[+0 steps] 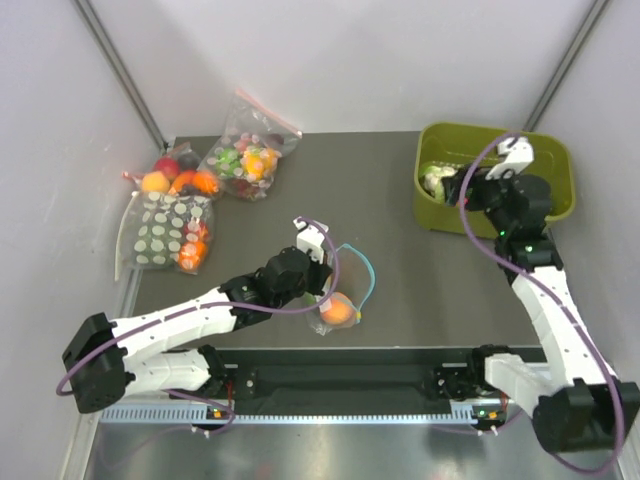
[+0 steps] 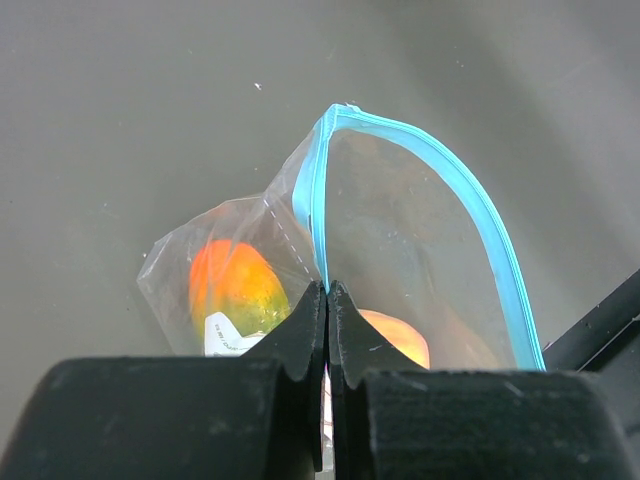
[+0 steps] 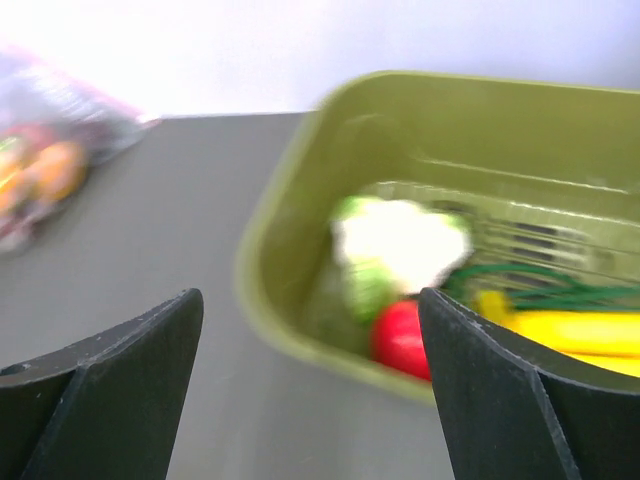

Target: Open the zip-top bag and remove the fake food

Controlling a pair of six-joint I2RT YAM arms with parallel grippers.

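**Left clamped on zip-top bag, right open over bin**

Top external:
- The left arm reaches to mid-table. The left gripper (image 1: 320, 290) is at the zip-top bag (image 1: 328, 300), which lies on the grey table (image 1: 420, 280) near the front edge.
- The bag's teal zip strip (image 1: 368, 270) stands up in an open loop. A peach-orange fruit (image 1: 340, 312) is visible inside.
- The right gripper (image 1: 462, 188) is over the olive-green bin (image 1: 555, 160) at far right, well apart from the bag.
- At far left are a white-dotted bag (image 1: 168, 232) and a clear bag with a pink-red zip (image 1: 250, 152).

Left wrist:
- The fingers (image 2: 300, 330) are pressed fully together, pinching the bag's plastic at the edge just below the zip strip.
- The bag's mouth gapes open.
- A green-and-orange fruit (image 2: 235, 290) sits in the bag to the left of the fingers. The peach-orange fruit is to the right, partly hidden behind them.

Right wrist (blurred):
- The fingers (image 3: 110, 400) are spread wide and hold nothing.
- Below them the bin holds a white cauliflower (image 3: 400, 240), with a red round fruit (image 3: 402, 338) just beside it and yellow pieces (image 3: 570, 330) to the right.
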